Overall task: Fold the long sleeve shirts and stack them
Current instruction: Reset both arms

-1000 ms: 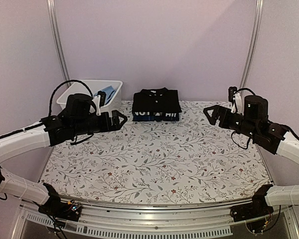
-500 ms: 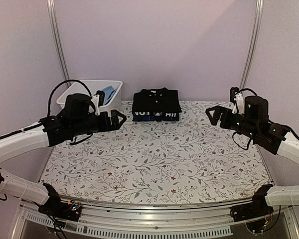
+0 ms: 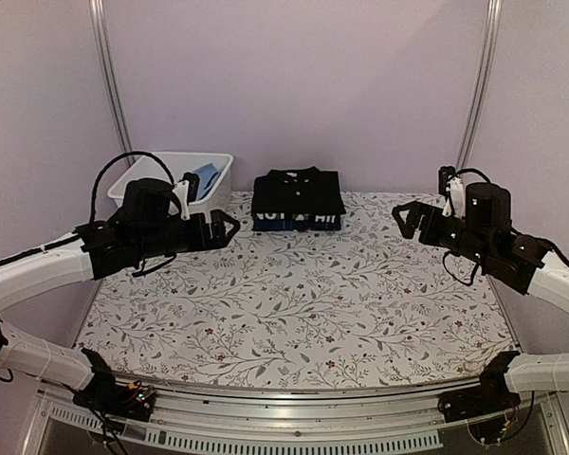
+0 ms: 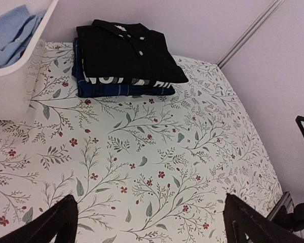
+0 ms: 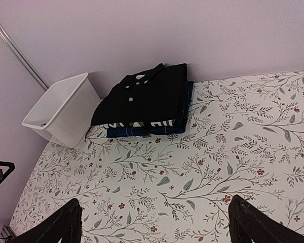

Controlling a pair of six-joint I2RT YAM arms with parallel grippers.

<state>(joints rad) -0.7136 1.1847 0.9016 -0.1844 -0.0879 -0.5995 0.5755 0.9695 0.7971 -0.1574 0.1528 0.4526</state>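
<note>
The right gripper (image 3: 405, 221) has drawn back a touch toward its own side of the table (image 3: 294, 303). The left gripper (image 3: 233, 227) and the stack (image 3: 299, 201) sit where they were.

Both grippers hang above the cloth with jaws spread wide, holding nothing. The folded stack lies at the far edge, about mid-table and just beside the white bin (image 3: 171, 156). It is ahead and to the right of the left gripper, and ahead and to the left of the right one. Its long side runs across the table, with the collar toward the back wall. The left gripper is the nearer of the two, to the stack and to the bin alike.

The top view shows the black collared shirt (image 3: 297, 188) uppermost. The left wrist view adds the layers beneath, a lettered shirt (image 4: 111, 80) over a dark blue checked shirt (image 4: 101, 90). It also shows a light blue cloth (image 4: 10, 35) in the bin (perhaps another garment to fold). The right wrist view shows the bin mostly from outside, and that cloth does not appear there.
</note>
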